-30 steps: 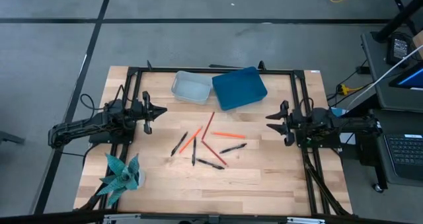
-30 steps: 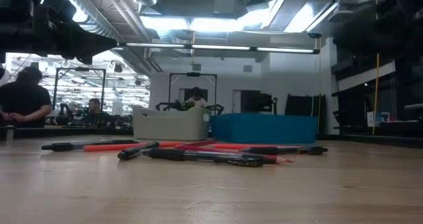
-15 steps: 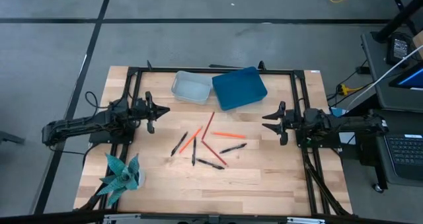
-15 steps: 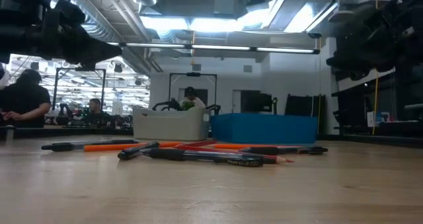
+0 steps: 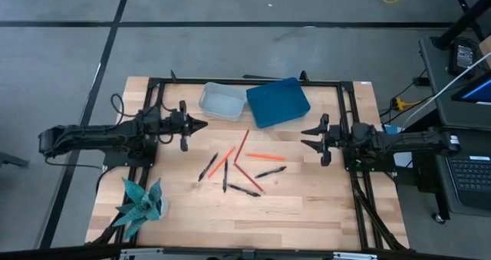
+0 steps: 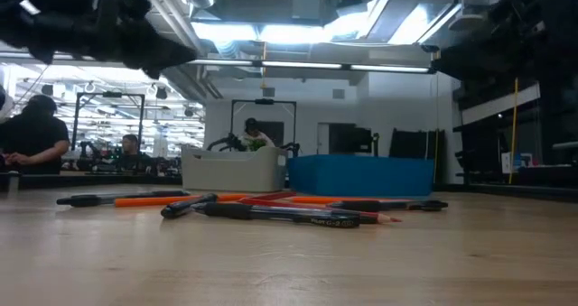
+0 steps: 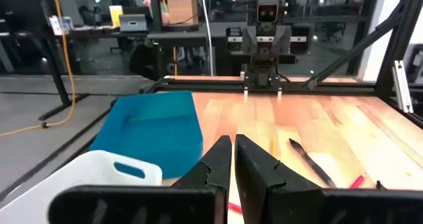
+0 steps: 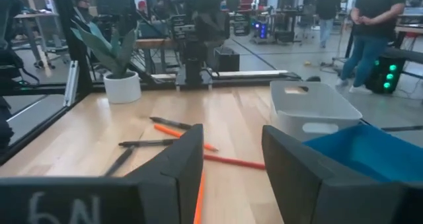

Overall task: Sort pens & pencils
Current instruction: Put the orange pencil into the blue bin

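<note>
Blue bin (image 5: 278,101) beside grey bin (image 5: 222,101)

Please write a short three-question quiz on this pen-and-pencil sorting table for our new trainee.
1. True or false: the left gripper is shut and holds nothing.
2. Which container sits nearer the right gripper? A) the grey-white plastic bin B) the blue plastic tray
3. Fill in: the thin red-orange pencils and the short black pens lie loose on the wooden ____.

Key: 1 true; 2 B; 3 table.
</note>
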Controlling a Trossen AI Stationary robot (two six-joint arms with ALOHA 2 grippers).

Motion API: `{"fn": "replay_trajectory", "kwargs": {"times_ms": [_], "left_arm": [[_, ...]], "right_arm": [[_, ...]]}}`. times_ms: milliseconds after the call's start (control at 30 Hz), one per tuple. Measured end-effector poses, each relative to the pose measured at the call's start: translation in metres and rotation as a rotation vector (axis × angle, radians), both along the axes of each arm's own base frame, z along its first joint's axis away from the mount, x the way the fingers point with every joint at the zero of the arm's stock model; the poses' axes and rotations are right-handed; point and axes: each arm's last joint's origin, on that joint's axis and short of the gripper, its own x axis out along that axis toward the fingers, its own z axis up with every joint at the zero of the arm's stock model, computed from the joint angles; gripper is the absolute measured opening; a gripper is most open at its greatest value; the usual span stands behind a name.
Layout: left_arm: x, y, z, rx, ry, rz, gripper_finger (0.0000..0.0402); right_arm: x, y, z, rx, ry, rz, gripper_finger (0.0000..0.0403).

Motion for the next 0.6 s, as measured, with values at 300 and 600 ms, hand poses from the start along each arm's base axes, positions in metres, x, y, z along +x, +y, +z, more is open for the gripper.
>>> {"fn": "replay_trajectory", "kwargs": {"times_ms": [300,600], "left_arm": [[0.029,0.009,0.001,0.03,0.044,-0.005,0.0014],[0.043,0.013,-0.007,0.056,0.034,-0.007,0.0014]], "right_arm": [[0.017,0.0,0.02,-0.072,0.062,0.007,0.0155],[0.041,-0.001,0.025,-0.068,0.165,0.027,0.0138]]}}
